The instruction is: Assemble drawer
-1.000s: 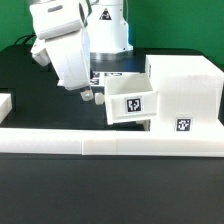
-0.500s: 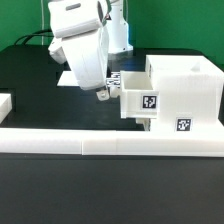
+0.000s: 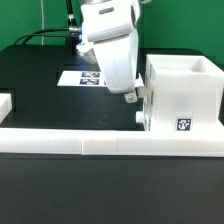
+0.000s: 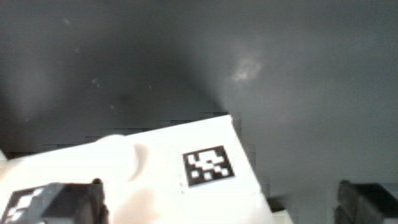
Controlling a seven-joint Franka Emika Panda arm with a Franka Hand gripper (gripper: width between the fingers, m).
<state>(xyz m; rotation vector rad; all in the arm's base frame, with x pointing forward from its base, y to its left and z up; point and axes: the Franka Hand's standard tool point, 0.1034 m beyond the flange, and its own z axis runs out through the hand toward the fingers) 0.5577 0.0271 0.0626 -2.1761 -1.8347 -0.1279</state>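
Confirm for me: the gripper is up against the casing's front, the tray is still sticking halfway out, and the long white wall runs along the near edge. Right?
Not quite. In the exterior view the tray is pushed almost fully into the casing, not halfway out. The gripper is at the casing's front, and the long white wall runs along the near edge.

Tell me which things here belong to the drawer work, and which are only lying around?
For the job:
- casing
- tray pushed into the casing
- tool

Not for the job:
- marker board
- long low wall
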